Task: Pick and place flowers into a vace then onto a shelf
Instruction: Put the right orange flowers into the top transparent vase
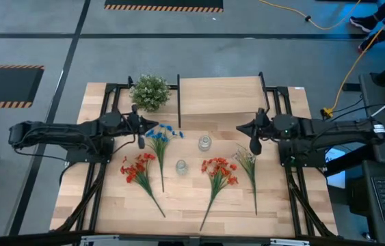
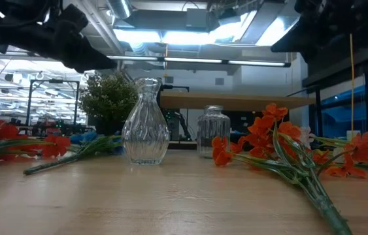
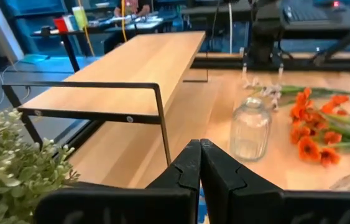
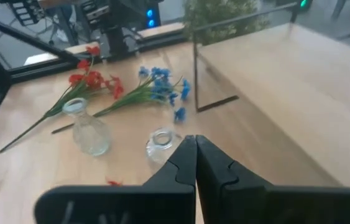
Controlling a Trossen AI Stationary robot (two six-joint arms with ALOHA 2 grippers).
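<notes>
Four sprays lie flat on the tabletop: blue (image 1: 161, 135), red-orange (image 1: 137, 167), a second red-orange (image 1: 219, 171) and pale white-green (image 1: 247, 161). A fluted glass vase (image 1: 181, 167) and a glass jar (image 1: 204, 143) stand upright between them. The light-wood shelf (image 1: 219, 96) stands on black legs at the far side. My left gripper (image 1: 141, 141) hovers shut by the blue blossoms. My right gripper (image 1: 254, 145) hovers shut above the pale spray's head. In the wrist views both finger pairs, left (image 3: 199, 163) and right (image 4: 194, 157), are closed on nothing.
A bushy green-white potted plant (image 1: 150, 91) stands at the shelf's left end. Black frame rails (image 1: 295, 184) run along both sides of the tabletop. Bare wood lies along the near edge (image 1: 185, 219). The shelf top (image 3: 131, 68) carries nothing.
</notes>
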